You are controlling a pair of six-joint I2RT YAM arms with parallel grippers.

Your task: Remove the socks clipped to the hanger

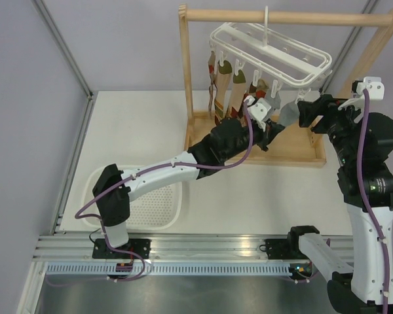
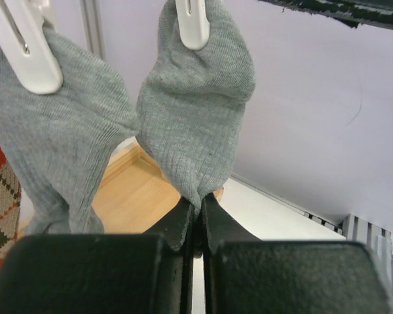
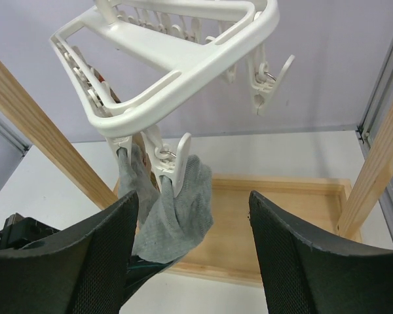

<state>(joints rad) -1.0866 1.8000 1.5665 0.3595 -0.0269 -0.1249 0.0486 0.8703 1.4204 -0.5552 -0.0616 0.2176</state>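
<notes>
Left wrist view: the grey sock, likely soft, light and stretchy, hangs at upper centre from a white clip. The left gripper pinches its lower tip, a sensible hold. The right gripper gapes empty beneath the hanger.

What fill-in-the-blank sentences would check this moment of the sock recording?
1. The left gripper is shut on the lower tip of a ____ sock.
2. The jaws of the right gripper stand ____.
3. The hanger hangs from a ____ rail.

Missing words: grey; open; wooden.
</notes>
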